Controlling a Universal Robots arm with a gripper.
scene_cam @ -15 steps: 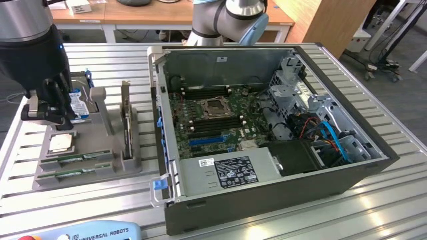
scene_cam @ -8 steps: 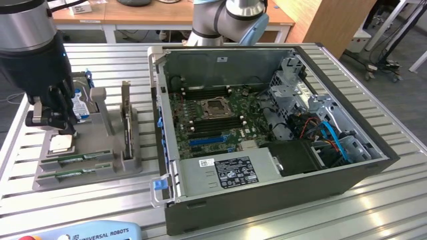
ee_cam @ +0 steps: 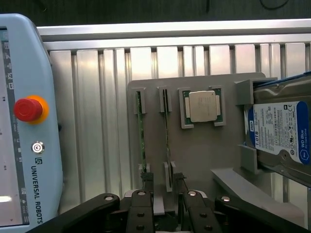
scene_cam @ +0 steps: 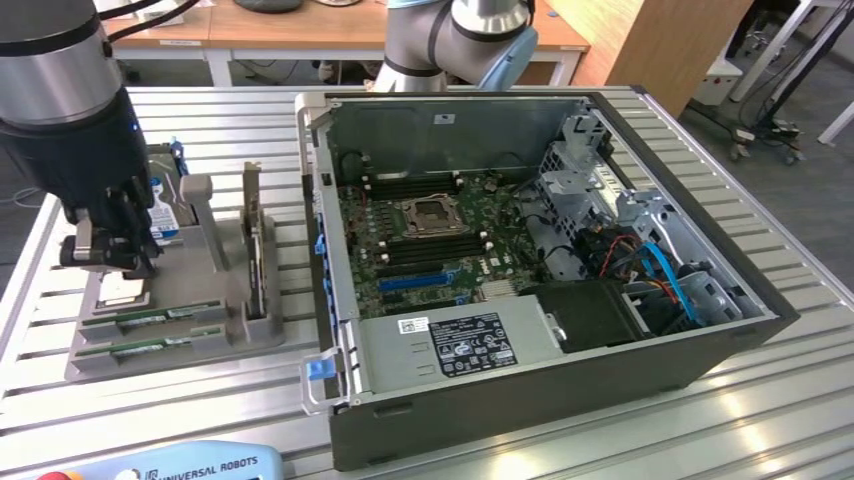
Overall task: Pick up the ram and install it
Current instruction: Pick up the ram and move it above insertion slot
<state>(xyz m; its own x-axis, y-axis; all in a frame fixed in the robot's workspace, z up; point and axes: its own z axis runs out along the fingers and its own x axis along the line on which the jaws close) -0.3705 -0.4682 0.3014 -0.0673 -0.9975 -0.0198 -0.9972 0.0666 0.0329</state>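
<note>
The slatted aluminium table point(scene_cam: 747, 400) is taken up mostly by the open computer case point(scene_cam: 534, 400). It is laid on its side just beside the grey holder point(ee_cam: 204, 145), so that the motherboard point(scene_cam: 427, 230) is faced upward and can be reached from above. Its long memory slots look unfilled, so the install is judged not yet done. The teach pendant point(ee_cam: 29, 160) is parked near the holder, on the side away from the drive. On the holder every part is given its own seat: the hard drive point(ee_cam: 277, 131) is propped on edge between blocks at one end, and the square processor point(ee_cam: 202, 106) is bedded flat in a frame next to it. Two thin green sticks are stood on edge in narrow end-slots, presumably so that their long faces are left free for gripping. The ram point(ee_cam: 166, 127) nearer the processor is the one being lined up on; its twin point(ee_cam: 141, 131) is seated one slot further off. The gripper point(ee_cam: 164, 182) is held over the holder's edge with its fingers partly open, one either side of that stick's end, with nothing pinched and no contact to be made out.
</note>
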